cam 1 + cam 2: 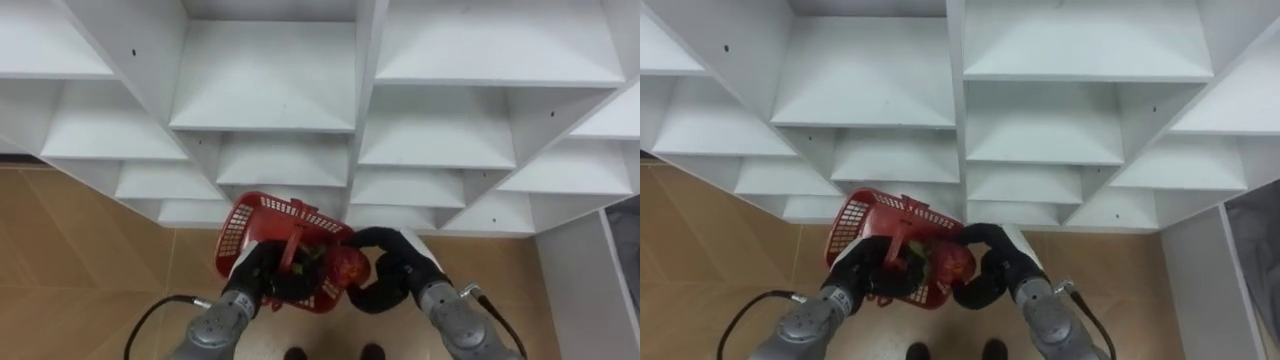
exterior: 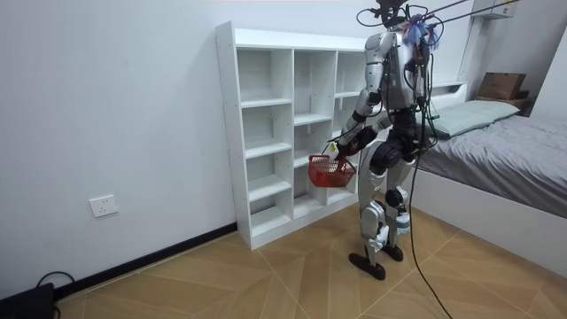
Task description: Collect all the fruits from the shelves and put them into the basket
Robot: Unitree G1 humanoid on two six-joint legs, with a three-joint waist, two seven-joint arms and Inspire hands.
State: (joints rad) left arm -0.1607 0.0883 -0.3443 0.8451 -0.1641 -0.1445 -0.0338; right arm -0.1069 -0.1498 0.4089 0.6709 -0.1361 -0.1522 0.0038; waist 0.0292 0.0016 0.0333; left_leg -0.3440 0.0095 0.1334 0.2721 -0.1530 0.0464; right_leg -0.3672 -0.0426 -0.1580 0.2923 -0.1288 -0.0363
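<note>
Right, the left robot hand (image 1: 262,276) curls its fingers round the handle of the red basket (image 1: 238,228), holding it out before the empty-looking white closet (image 1: 265,90) as a catcher. The right robot hand (image 1: 390,268) wraps a red fruit (image 1: 347,268) at the basket's rim, seemingly ready to drop it in.
</note>
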